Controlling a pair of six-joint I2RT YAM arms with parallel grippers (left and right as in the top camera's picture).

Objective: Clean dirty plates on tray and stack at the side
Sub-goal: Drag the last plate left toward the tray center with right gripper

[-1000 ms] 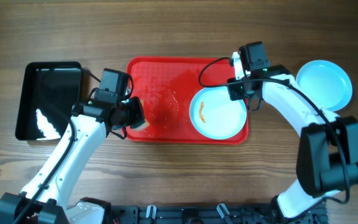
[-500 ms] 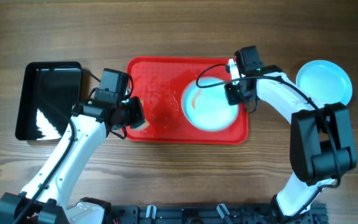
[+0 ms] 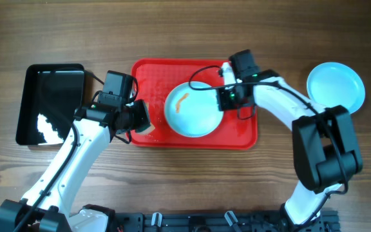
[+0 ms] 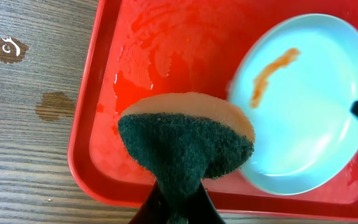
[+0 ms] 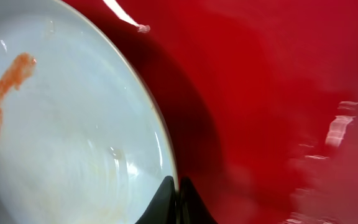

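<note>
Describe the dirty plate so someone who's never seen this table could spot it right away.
Find the big red tray in the middle of the wooden table. One pale blue plate lies inside it. Unlike the matching plate on the bare wood at far right, it carries an orange smear.

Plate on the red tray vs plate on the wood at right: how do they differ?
The tray plate carries an orange smear; the side plate looks clean. Tray plate lies on the red tray, side plate on the wooden table. The right tool pinches the tray plate's rim; nothing touches the side plate. Both round, pale blue.
</note>
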